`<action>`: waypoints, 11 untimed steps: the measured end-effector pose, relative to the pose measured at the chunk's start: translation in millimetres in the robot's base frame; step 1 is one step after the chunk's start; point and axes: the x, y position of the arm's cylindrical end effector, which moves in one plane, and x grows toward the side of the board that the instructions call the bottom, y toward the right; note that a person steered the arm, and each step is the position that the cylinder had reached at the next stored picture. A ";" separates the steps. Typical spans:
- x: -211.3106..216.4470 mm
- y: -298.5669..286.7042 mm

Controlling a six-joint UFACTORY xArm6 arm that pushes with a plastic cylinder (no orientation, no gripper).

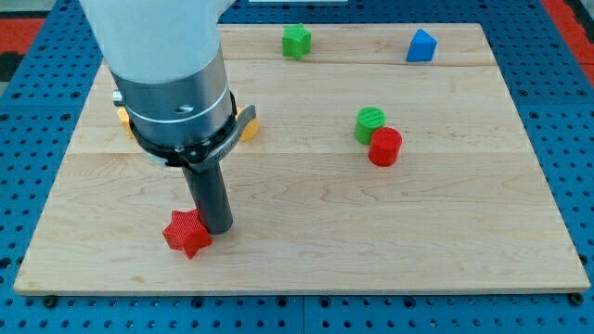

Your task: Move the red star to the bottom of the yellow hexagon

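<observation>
Obs. 1: This rig has no pincer, so nothing spread or pressed together to record; the arm ends in a dark rod. My tip [219,228] sits on the wooden surface [306,232], touching or just beside the red star [187,233] on the star's right edge in the view.

Obs. 2: The red star lies near the view's bottom left of the surface, close to the front edge. The star has no long axis worth noting; its points spread evenly.

Obs. 3: Yellow hexagon [247,125] is mostly hidden behind the arm's body; you see only a yellow-orange scrap to the left of the grey collar, and a separate, rounder yellow block at the right of it. Shape cannot be confirmed from this view.

Key relation: the star is to the view's left of the tip and slightly lower, while the hexagon likely lies up and to the left of the star. Judgement: the tip stands on the wrong side for a push toward the hexagon. You would likely need to bring it round to the star's lower side before pushing left and up.

Other blocks: green cylinder [369,122] touching red cylinder [385,147], green block [296,40], blue block [420,46], all well apart from the path.
</observation>
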 end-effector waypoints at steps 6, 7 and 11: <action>34.6 -94.3; 33.6 -88.7; 31.5 -66.6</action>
